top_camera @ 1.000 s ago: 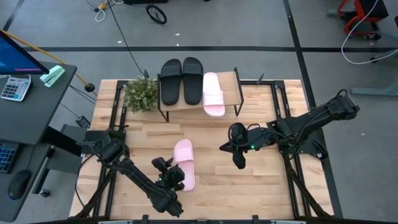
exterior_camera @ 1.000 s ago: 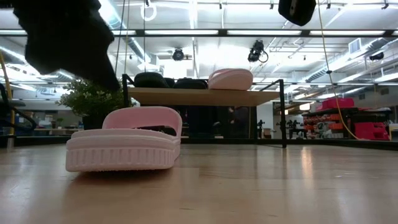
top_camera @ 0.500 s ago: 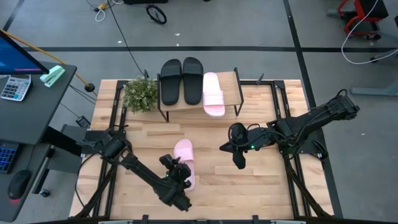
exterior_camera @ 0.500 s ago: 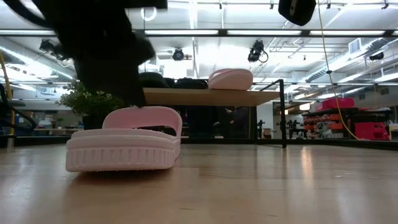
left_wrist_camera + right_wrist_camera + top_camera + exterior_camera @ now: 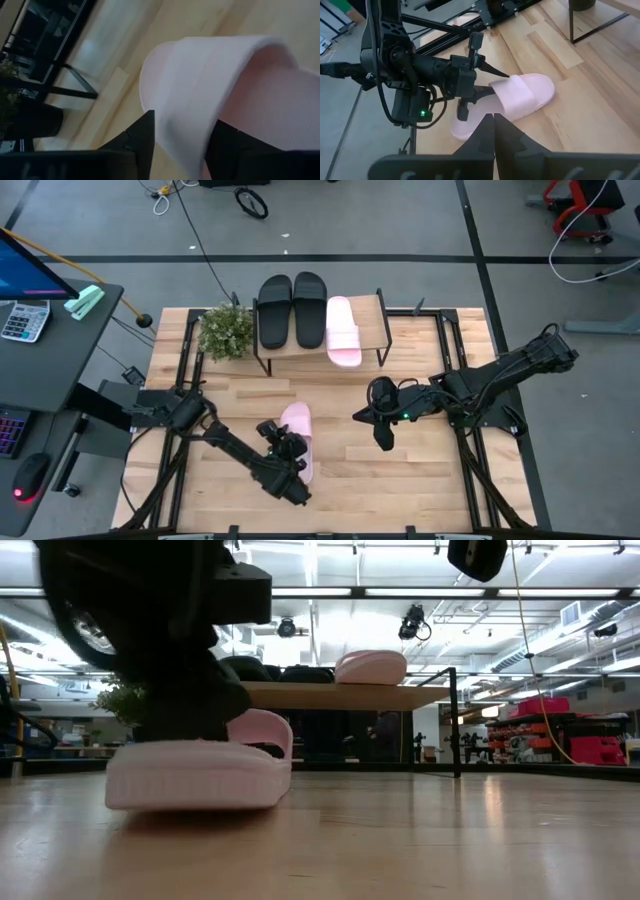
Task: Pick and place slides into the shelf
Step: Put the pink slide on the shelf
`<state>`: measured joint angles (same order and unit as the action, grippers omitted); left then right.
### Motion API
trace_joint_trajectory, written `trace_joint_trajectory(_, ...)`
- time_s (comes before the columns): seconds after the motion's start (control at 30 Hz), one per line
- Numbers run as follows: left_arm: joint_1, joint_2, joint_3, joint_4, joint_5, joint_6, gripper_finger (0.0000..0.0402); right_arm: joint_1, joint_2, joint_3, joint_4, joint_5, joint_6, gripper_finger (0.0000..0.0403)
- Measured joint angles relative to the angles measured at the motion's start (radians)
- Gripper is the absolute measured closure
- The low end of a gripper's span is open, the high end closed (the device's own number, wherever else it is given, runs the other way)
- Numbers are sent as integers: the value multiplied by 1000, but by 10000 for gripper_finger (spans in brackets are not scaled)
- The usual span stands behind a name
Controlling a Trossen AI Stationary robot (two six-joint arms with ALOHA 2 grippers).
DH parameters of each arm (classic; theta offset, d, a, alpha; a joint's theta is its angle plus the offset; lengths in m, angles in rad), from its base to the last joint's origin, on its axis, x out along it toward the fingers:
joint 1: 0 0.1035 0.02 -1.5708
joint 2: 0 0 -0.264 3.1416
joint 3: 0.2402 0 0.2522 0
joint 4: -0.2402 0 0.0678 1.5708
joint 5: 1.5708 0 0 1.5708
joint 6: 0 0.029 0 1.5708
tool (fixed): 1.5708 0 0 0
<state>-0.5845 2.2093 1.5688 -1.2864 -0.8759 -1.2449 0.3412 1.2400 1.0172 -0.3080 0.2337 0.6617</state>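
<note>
Left gripper (image 5: 288, 451) is closing on the strap edge of the pink slide (image 5: 297, 442), on the table in front of the shelf (image 5: 322, 332); so shallow a bite may slip on lifting.

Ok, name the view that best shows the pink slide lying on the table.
Right wrist view: the pink slide shows whole, left gripper at it. High view has it small, low view side-on and part hidden, left wrist only the strap.

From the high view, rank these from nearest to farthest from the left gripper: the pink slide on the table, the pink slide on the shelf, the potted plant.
Left gripper:
1. Pink slide on the table, its strap between the fingers.
2. and 3. Potted plant, at the shelf's left end, and pink slide on the shelf, on the top board: too close to call.
</note>
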Motion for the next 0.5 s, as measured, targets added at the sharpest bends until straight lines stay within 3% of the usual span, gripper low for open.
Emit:
trace_joint_trajectory(0.23,56,0,0,50,-16,1,298,0,0,0,0,1,1,402)
trace_joint_trajectory(0.43,83,-1,-23,73,-30,3,382,0,0,0,0,1,2,402)
trace_joint_trajectory(0.5,83,-1,-25,78,-30,4,387,0,0,0,0,1,2,402)
